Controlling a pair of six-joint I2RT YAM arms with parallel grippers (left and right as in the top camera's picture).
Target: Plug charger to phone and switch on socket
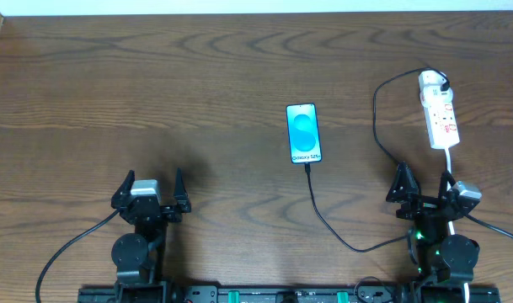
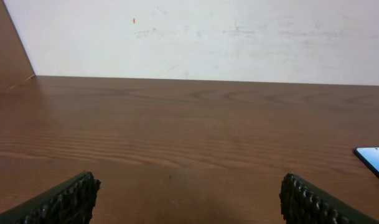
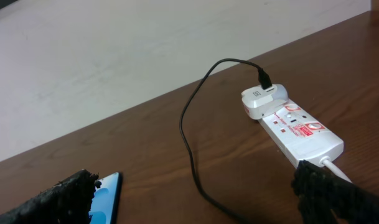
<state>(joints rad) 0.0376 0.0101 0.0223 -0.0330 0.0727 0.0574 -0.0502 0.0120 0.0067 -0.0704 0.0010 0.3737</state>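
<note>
The phone (image 1: 303, 133) lies flat mid-table with its cyan screen lit. The thin black charger cable (image 1: 323, 220) meets the phone's bottom edge, loops toward me and right, then curves back to a white adapter (image 1: 433, 82) plugged into the far end of the white socket strip (image 1: 441, 118). My left gripper (image 1: 153, 178) is open and empty, raised over bare table, left of the phone. My right gripper (image 1: 423, 175) is open and empty, just short of the socket's near end. The right wrist view shows the socket (image 3: 301, 134), the cable (image 3: 188, 143) and the phone's corner (image 3: 108, 196).
The socket's thick white cord (image 1: 451, 162) runs from the strip toward my right gripper. The phone's edge shows at the far right of the left wrist view (image 2: 376, 158). A pale wall stands behind the table's far edge (image 2: 195, 79).
</note>
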